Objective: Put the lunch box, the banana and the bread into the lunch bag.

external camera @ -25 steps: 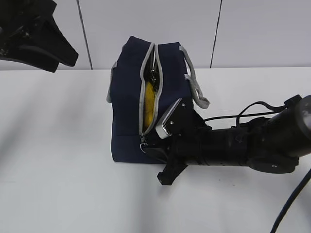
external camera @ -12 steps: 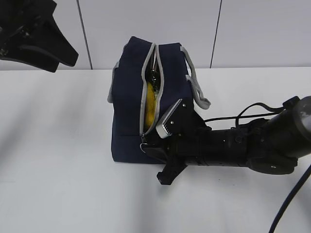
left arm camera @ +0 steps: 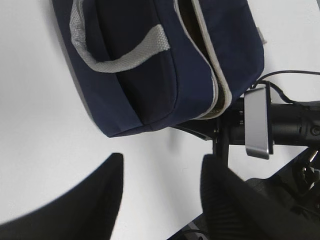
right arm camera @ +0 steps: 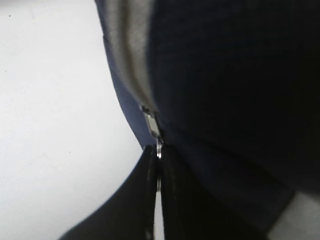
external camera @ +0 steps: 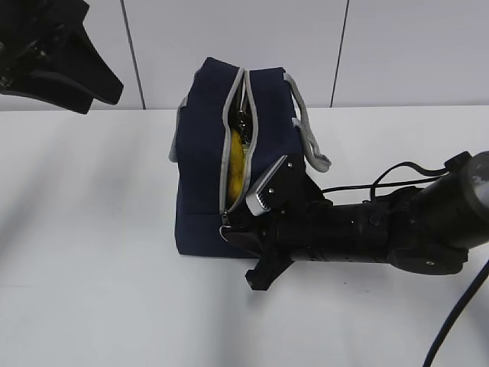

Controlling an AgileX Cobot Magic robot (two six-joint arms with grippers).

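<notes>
One white table — pale panelled wall behind.

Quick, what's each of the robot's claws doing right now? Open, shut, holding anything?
Left gripper: open, holding nothing, hovering above the table beside the lunch bag.
Right gripper: shut on the zipper pull at the bag's lower front end.

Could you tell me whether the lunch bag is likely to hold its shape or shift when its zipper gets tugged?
The lunch bag looks soft: its fabric rim curves, so it would probably deform. With the banana inside and nothing bracing it, it may slide toward the right gripper, pinched shut on the zipper pull.
</notes>
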